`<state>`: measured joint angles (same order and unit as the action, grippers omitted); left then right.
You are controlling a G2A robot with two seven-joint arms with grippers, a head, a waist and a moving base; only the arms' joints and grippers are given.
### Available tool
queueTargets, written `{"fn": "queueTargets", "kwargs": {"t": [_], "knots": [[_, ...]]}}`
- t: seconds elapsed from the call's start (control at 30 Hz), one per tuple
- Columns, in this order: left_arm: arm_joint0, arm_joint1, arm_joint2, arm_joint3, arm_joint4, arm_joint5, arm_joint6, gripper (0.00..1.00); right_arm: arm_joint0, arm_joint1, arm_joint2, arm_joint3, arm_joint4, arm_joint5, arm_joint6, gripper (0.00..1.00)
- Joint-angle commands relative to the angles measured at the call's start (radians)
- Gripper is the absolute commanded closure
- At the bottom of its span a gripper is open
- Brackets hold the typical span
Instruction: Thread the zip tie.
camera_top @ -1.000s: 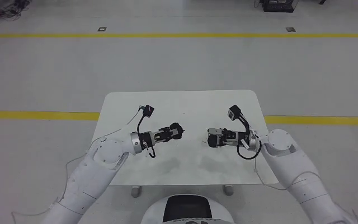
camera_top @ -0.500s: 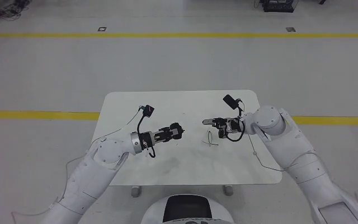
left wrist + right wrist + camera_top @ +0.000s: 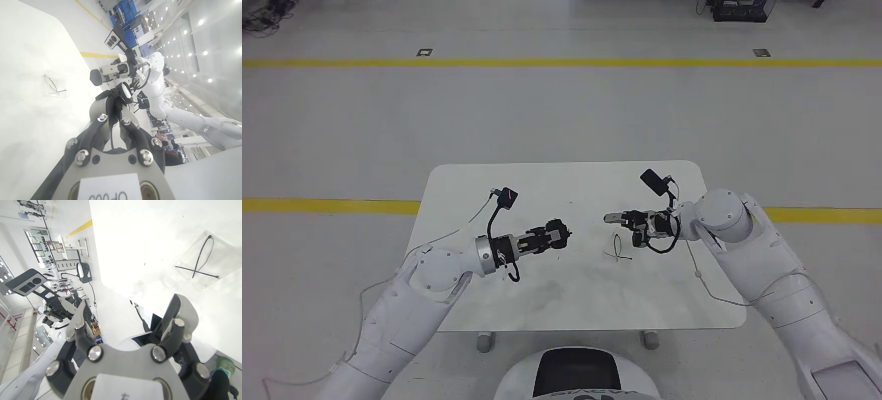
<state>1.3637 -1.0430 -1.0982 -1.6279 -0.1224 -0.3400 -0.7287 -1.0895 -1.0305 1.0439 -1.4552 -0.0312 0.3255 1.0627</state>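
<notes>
White rounded-corner table, top view, read as a dial from its centre.

Left arm comes in from 8 o'clock. The left pincer sits just short of table centre, pointing toward 3 o'clock. Its fingers are pressed together. A dark, soft-looking lump sits at the fingertips in the left wrist view, and I cannot tell whether it is padding or something pinched. A black cable runs up between the finger links and hides the gap there.

Right arm comes in from 4 o'clock, elbow out past the table's 3 o'clock edge. The right pincer lies at about 2 o'clock from centre, pointing toward 9 o'clock. It is spread wide with nothing between the fingers, and the black ribbed pads are bare. It is clear of the table top and touches nothing.

Clear flat plastic sleeve, squarish, lies flat on the table at about 3 o'clock from centre. It is at 6 o'clock of the right pincer and close to it, with a gap between them. Its edges barely show against the white top, and from above it is hard to make out.

Two thin black zip ties lie crossed inside the sleeve, one bent in a long curve, one straight, each with a small head at one end. Neither tail is through a head. No pincer touches them.
</notes>
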Motion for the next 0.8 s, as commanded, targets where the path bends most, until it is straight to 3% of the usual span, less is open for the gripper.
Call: {"fn": "queueTargets", "kwargs": {"t": [0.0,0.5,0.77], "knots": [[0.000,0.000,0.000,0.000,0.000,0.000,0.000,1.00,0.000,0.000,0.000,0.000,0.000,0.000,0.000,0.00],[0.000,0.000,0.000,0.000,0.000,0.000,0.000,1.00,-0.004,0.000,-0.002,0.000,-0.002,-0.003,-0.010,0.00],[0.000,0.000,0.000,0.000,0.000,0.000,0.000,1.00,0.035,-0.008,-0.062,0.041,-0.091,0.014,0.025,0.00]]}}
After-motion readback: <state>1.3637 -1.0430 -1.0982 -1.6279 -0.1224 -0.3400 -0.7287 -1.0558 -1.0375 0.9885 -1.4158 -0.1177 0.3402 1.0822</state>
